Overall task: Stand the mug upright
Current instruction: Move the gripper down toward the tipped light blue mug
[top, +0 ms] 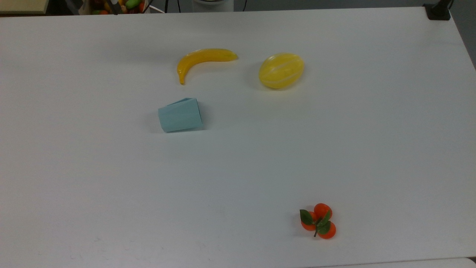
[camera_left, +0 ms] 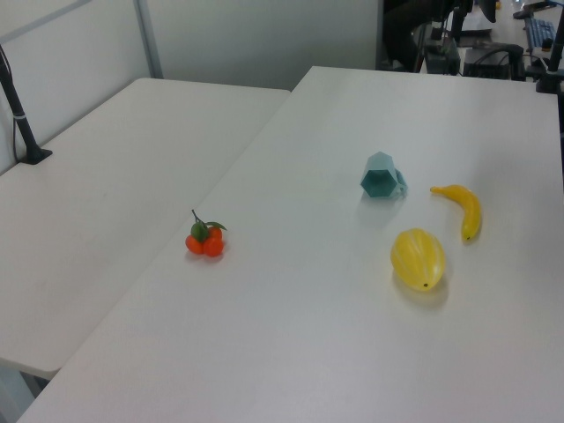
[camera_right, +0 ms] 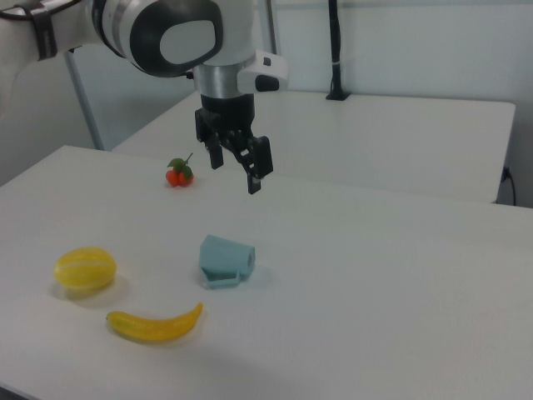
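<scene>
The mug is a pale teal faceted cup lying on its side on the white table, its wider end toward the top view's right. In the left view the mug turns a hexagonal end to the camera, with a small handle on the left view's right. In the right view the mug rests behind the banana. My gripper hangs well above the table, clear of the mug in the right view. It points down, open, with nothing between its fingers.
A yellow banana and a yellow melon lie beyond the mug in the top view. A cluster of small oranges with leaves sits near the front right. A second table adjoins, with a black post.
</scene>
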You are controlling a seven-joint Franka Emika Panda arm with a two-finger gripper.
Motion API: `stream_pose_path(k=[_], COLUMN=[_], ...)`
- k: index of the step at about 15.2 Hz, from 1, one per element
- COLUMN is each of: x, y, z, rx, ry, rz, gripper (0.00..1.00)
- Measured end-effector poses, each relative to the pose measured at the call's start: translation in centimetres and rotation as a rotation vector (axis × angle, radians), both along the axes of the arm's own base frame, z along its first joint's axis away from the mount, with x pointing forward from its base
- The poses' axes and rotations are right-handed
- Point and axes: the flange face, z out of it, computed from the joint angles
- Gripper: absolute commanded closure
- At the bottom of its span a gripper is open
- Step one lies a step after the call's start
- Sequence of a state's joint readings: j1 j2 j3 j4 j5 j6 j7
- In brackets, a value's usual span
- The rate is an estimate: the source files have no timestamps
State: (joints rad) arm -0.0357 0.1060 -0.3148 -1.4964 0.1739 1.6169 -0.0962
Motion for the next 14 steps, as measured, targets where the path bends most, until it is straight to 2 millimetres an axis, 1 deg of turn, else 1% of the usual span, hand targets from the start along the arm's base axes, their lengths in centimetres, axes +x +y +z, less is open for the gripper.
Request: stream_pose_path(k=[7, 8, 12, 14], x=[0.4, 0.6, 1.7, 1.8], y=[0.0, 0.2, 2.2, 2.5], z=[-1.1, -1.5, -2.9, -3.3], rx=[-0.011, -0.01, -0.011, -0.011], ry=[0.025, 0.031, 0.058, 0.064], rz=[0.004, 0.008, 0.043, 0.049], gripper=[0.0, 0.0, 0.0, 0.0])
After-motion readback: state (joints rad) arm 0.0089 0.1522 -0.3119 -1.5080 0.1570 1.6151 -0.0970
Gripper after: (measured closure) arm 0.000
